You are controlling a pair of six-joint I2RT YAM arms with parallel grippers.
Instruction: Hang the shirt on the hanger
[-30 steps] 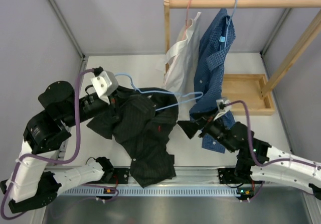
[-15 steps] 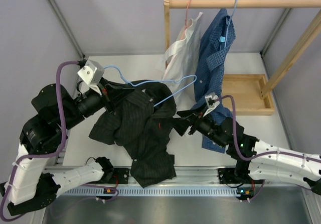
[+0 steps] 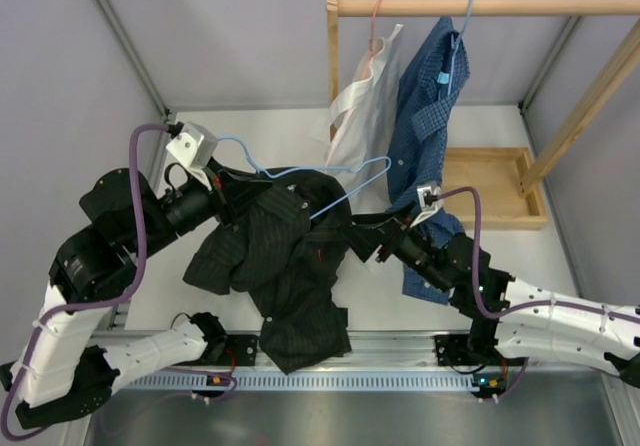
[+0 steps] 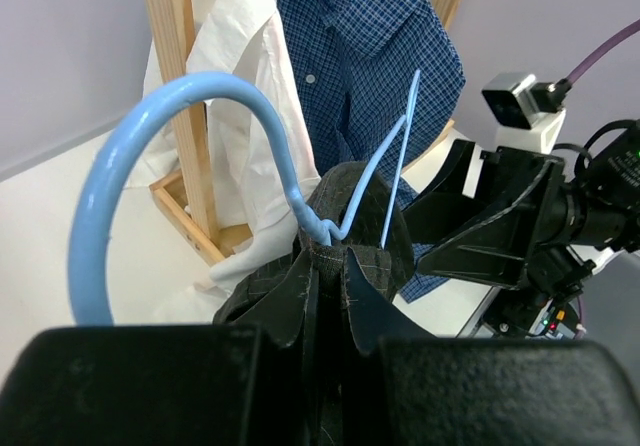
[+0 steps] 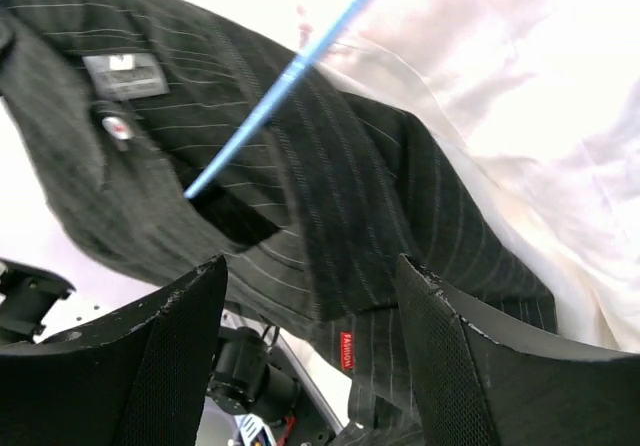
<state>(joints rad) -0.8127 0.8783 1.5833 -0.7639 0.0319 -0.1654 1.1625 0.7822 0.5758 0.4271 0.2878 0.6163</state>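
— So, handling of the shirt (image 3: 285,266)?
— Soft, limp, fairly light; bound to sag wherever unsupported. Best taken at the collar or a shoulder seam, never mid-panel. Paired with a hanger (image 4: 200,84) of thin, stiff wire, probably slippery inside cloth.
— And placed where?
— Bunched and lifted over the table (image 3: 260,131), left of the white shirt (image 3: 360,106) and the blue checked shirt (image 3: 425,116) on the far rail (image 3: 480,4). Draped on the hanger's left side only, with the right wire arm poking out bare.
— Left gripper (image 4: 325,286)?
— Clamped tight on collar fabric, right where the hanger's neck emerges.
— Right gripper (image 3: 365,238)?
— Spread apart at the fingers (image 5: 150,366), just beside the shirt's right edge, with dark cloth showing between them. Apparently nothing pinched yet; contact hard to judge.
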